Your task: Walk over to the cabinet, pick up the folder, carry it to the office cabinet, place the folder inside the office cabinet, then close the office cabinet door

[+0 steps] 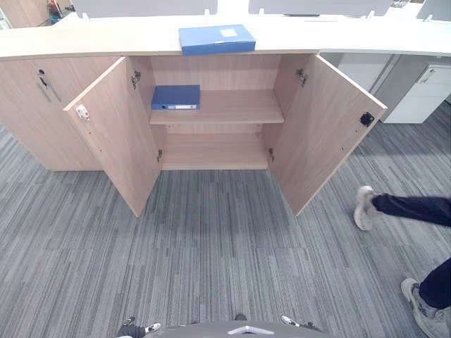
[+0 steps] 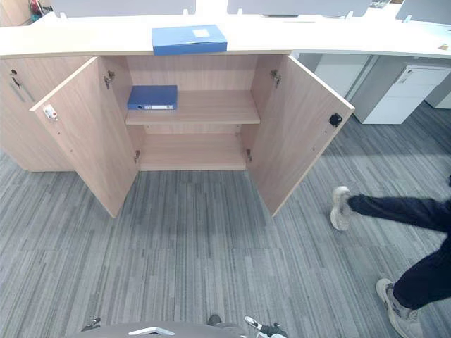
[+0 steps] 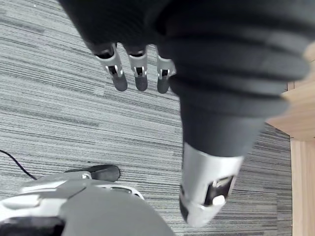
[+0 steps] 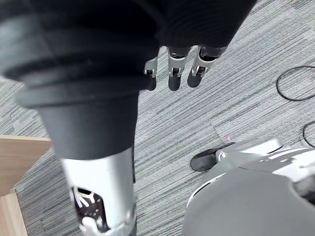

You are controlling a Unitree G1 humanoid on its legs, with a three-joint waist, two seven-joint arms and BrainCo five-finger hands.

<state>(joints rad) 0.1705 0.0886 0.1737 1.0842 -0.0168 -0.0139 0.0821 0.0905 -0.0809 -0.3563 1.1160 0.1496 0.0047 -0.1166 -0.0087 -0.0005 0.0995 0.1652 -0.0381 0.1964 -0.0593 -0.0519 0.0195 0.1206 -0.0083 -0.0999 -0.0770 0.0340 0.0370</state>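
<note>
- The light blue folder (image 1: 216, 39) lies flat on the white countertop (image 1: 106, 39) at upper centre of the head view, and is probably the one to lift.
- A dark blue folder (image 1: 175, 97) lies at the left end of the upper shelf (image 1: 232, 109).
- The left door (image 1: 116, 134) and right door (image 1: 324, 130) stand wide, so the shelves are reachable.
- The left hand (image 3: 139, 73) and right hand (image 4: 176, 73) hang over the carpet (image 1: 211, 246), fingers straight and empty, with the cabinet well apart.
- A person's legs (image 1: 416, 209) cross the right edge.

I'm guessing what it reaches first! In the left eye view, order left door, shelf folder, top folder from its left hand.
1. Left door, swung open, left.
2. Shelf folder, inside, left.
3. Top folder, lying on top, at the back.
</note>
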